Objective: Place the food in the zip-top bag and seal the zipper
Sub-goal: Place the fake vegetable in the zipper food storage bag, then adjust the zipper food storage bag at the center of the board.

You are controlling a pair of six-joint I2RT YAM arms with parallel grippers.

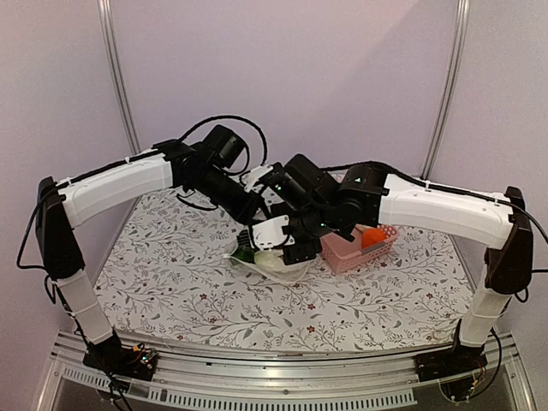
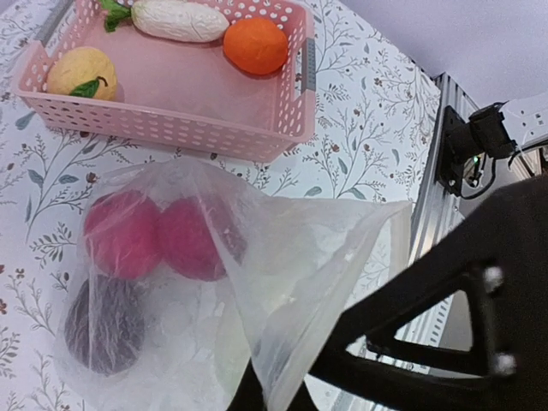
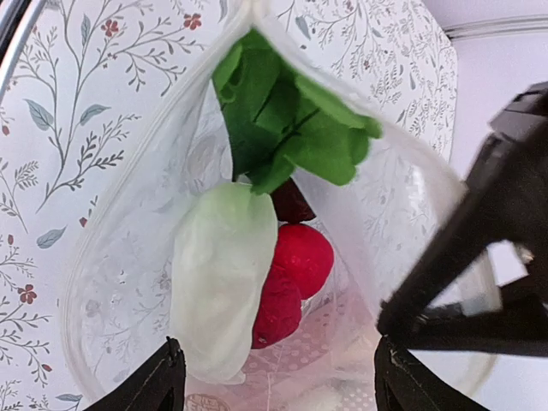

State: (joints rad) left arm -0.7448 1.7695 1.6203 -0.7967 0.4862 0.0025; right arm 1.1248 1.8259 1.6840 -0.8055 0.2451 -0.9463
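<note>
The clear zip-top bag (image 2: 282,257) lies on the table by the pink basket, its mouth held up and open. My left gripper (image 2: 274,398) is shut on the bag's mouth edge. Through the film I see two red pieces (image 2: 158,235) and a dark purple piece (image 2: 103,325). My right gripper (image 3: 278,385) is open over the mouth and holds nothing. Inside the bag lie a pale green-white leafy vegetable (image 3: 218,278), its green leaves (image 3: 282,128) and red pieces (image 3: 295,265). The zipper strip is not clearly visible. In the top view both grippers meet over the bag (image 1: 278,265).
The pink basket (image 2: 171,128) stands just beyond the bag and holds a yellow lemon (image 2: 81,73), a white radish (image 2: 175,19) and an orange piece (image 2: 255,44). In the top view the basket (image 1: 347,250) is to the right of the bag. The right arm's black gripper (image 2: 462,325) crowds the left one.
</note>
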